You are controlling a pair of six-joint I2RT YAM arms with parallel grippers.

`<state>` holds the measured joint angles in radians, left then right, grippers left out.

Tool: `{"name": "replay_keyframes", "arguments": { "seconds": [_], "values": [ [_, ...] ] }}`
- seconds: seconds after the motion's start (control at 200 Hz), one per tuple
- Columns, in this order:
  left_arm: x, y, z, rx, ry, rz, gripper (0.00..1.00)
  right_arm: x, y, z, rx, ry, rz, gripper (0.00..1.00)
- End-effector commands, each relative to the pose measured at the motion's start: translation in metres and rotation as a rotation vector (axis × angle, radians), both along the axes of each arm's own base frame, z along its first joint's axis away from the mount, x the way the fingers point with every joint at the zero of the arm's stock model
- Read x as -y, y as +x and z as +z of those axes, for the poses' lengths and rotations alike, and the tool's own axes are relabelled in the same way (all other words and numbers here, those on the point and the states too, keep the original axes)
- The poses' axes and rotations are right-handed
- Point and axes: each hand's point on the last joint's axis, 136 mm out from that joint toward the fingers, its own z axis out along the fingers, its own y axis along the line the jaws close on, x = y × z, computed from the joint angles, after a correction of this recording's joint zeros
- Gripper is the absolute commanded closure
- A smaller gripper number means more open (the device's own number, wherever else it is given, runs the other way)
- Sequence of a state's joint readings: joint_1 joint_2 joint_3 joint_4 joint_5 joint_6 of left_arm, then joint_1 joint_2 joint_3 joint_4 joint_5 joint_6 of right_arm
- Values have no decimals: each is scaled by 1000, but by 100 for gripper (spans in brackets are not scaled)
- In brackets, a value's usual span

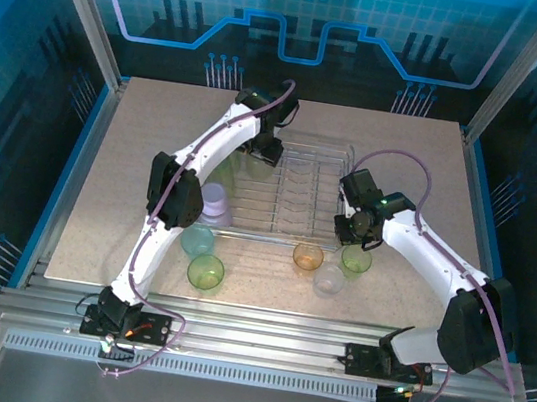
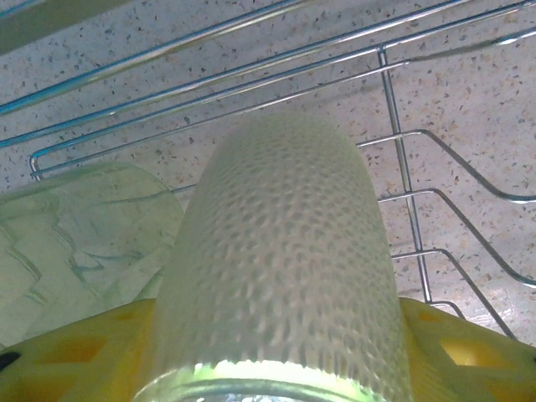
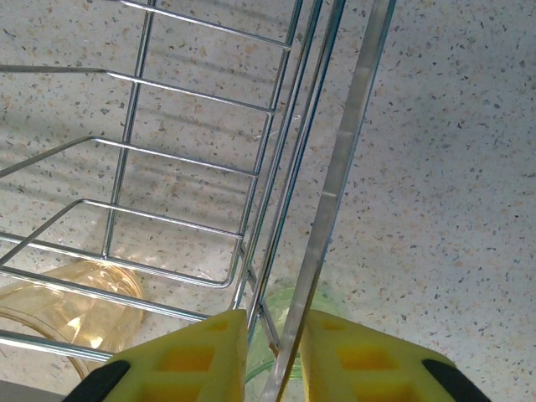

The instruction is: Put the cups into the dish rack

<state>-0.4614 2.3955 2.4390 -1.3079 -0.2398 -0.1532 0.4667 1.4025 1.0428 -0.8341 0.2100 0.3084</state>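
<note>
White arms, black joints, yellow fingers

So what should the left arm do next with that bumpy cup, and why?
Probably finish opening, then draw back from it. The left gripper is opening around the bumpy cup over the dish rack wires, beside a green cup lying in the rack, so letting go and drawing back looks like the sensible step.
</note>
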Motion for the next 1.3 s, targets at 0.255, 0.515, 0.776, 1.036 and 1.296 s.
{"name": "replay_keyframes", "arguments": {
  "seconds": [0.255, 0.515, 0.776, 1.036, 1.296],
  "values": [
    [-3, 14, 0, 38, 8, -5, 13, -1, -6, 5, -21, -36, 33, 76],
    [1, 15, 21, 80, -30, 7, 6, -2, -7, 10, -17, -37, 36, 76],
    [13, 6, 48, 139, -78, -27, 5, -1, -12, 24, 9, -29, 25, 75],
    [17, -13, 75, 194, -133, -50, 6, -4, -22, 48, 56, -26, 41, 71],
    [2, -48, 123, 368, -270, -9, 6, -57, -37, 98, 179, 174, 117, 64]
  ]
}}
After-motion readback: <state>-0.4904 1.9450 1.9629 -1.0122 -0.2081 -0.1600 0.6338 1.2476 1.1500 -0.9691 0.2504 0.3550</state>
